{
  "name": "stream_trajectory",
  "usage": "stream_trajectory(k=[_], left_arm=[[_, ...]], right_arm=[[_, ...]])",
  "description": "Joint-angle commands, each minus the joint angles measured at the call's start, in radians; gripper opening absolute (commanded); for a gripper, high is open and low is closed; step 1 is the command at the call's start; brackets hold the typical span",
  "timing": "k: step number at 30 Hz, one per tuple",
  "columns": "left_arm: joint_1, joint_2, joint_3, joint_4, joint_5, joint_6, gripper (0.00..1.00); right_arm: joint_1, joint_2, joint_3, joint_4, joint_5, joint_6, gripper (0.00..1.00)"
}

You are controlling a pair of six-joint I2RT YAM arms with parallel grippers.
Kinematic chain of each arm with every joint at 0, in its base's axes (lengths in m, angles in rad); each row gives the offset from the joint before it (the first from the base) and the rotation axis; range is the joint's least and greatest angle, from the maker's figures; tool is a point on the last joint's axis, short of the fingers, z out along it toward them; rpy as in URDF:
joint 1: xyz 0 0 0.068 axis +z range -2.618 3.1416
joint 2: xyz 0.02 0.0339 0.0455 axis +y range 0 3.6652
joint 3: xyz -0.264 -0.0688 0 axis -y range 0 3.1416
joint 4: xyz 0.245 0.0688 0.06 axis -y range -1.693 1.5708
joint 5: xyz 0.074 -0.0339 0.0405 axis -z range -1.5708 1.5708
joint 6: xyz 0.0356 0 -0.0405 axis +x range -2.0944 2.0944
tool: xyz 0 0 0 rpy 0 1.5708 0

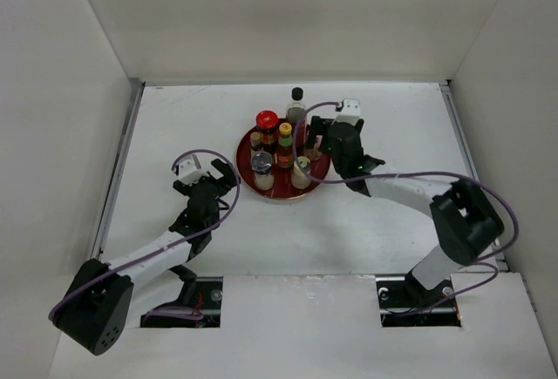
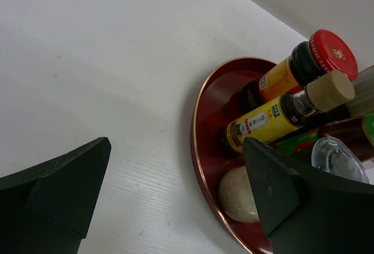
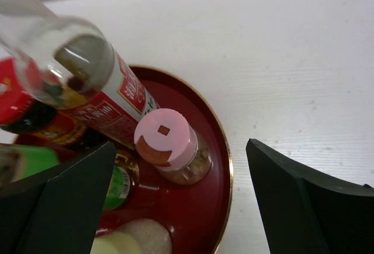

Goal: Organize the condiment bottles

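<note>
The condiment bottles stand together on a dark red round tray (image 1: 277, 189). In the top view I see the tall black-capped clear bottle (image 1: 297, 105), the red-lidded one (image 1: 267, 123), the orange-capped sauce (image 1: 285, 141), the grey-lidded jar (image 1: 261, 164) and the cream-capped shaker (image 1: 301, 171). My right gripper (image 1: 316, 141) is open over the tray's right side. In the right wrist view the pink-capped shaker (image 3: 166, 141) stands upright between the open jaws (image 3: 181, 204), untouched. My left gripper (image 1: 215, 179) is open and empty on the table left of the tray; the slim yellow bottle (image 2: 272, 118) shows in its view.
The tray's rim (image 2: 196, 149) lies just right of the left gripper's midline (image 2: 175, 207). White walls enclose the table on the left, back and right. Bare white table lies left of and in front of the tray.
</note>
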Motion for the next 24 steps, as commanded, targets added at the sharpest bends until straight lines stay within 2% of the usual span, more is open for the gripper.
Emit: stream_trajectory(k=[1, 7, 12, 20, 24], left_arm=[[-0.008, -0.009, 0.060, -0.001, 0.006, -0.010, 1.00], [-0.011, -0.022, 0.071, -0.019, 0.012, -0.010, 1.00], [-0.011, -0.034, 0.072, -0.021, 0.008, -0.009, 1.00], [-0.014, 0.006, 0.089, -0.022, 0.012, -0.009, 1.00], [-0.013, -0.002, 0.095, -0.045, -0.007, -0.009, 1.00]], right_arm=[[0.004, -0.158, -0.058, 0.024, 0.064, 0.044, 1.00], [-0.060, -0.358, -0.302, 0.050, 0.127, 0.202, 1.00], [-0.117, -0.398, -0.434, 0.052, 0.090, 0.256, 1.00], [-0.120, -0.295, -0.399, 0.050, 0.054, 0.257, 1.00], [-0.120, -0.301, -0.382, 0.027, 0.064, 0.242, 1.00]])
